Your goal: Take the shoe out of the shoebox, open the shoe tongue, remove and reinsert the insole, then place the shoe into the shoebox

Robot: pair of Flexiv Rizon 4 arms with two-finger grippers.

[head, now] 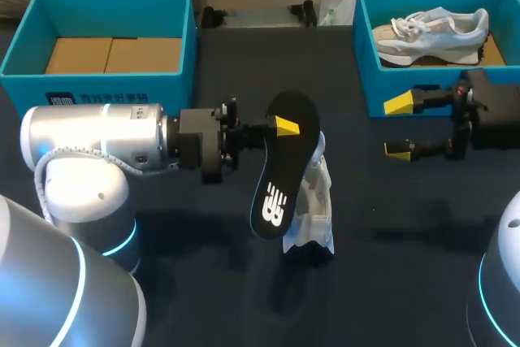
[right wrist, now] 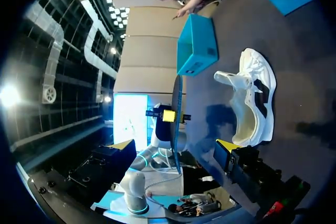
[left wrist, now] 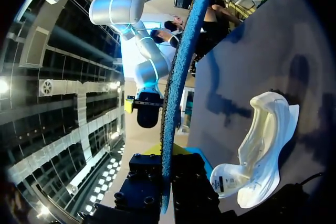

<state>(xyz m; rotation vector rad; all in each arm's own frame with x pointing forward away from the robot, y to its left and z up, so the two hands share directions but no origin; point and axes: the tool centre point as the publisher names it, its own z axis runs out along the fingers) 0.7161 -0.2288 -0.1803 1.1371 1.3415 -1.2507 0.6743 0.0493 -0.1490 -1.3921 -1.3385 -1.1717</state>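
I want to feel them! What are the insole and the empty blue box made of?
The insole looks like soft foam: matte black top, grainy blue edge. The empty blue box seems to be cardboard: flat matte walls, brown floor inside.

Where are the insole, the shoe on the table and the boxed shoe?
insole (head: 280, 164): head view, black middle.
shoe on the table (head: 313, 205): head view, white side.
boxed shoe (head: 437, 36): head view, its side.

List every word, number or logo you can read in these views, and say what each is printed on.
Insole: a white logo mark near one end, with no legible words.
Empty blue box, front wall: a dark label with white characters, too small to read.
Shoe on the table: a white tag with print, too blurred to read.
No numbers can be read.
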